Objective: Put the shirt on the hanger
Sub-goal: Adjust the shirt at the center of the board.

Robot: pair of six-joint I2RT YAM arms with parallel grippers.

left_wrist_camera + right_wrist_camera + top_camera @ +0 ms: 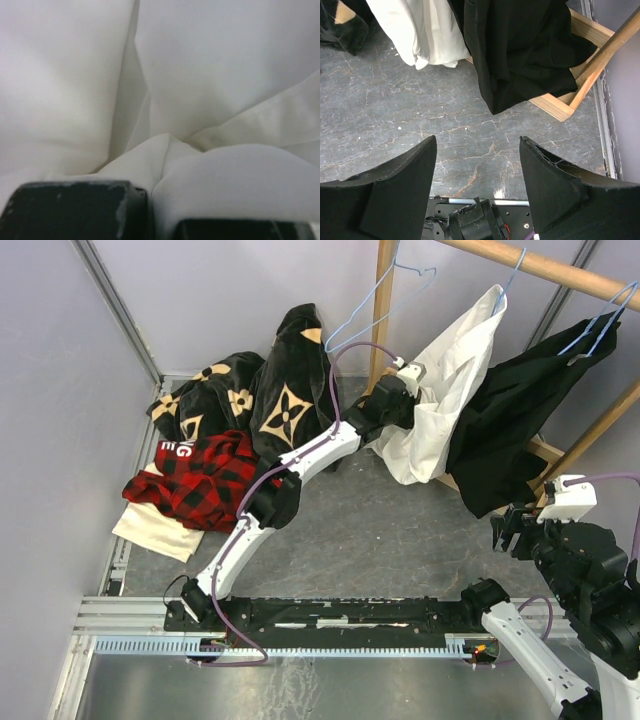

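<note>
The white shirt (455, 370) hangs from the wooden rail (545, 265), its top corner caught at the hook of a light-blue hanger (513, 270). My left gripper (408, 392) reaches up to the shirt's left edge and is shut on a fold of its cloth. In the left wrist view white shirt cloth (200, 90) fills the frame, pinched between the dark fingertips of that gripper (152, 192). An empty light-blue hanger (372, 302) hangs by the wooden post. My right gripper (514, 530) hovers low at the right, open and empty (477, 145), with a black garment's hem ahead of it.
A black garment (520, 420) hangs on another blue hanger (600, 325) right of the shirt. A black flower-marked garment (270, 390), a red plaid shirt (200, 480) and a cream cloth (160, 530) lie at the left. The rack's wooden foot (570, 100) is at the right.
</note>
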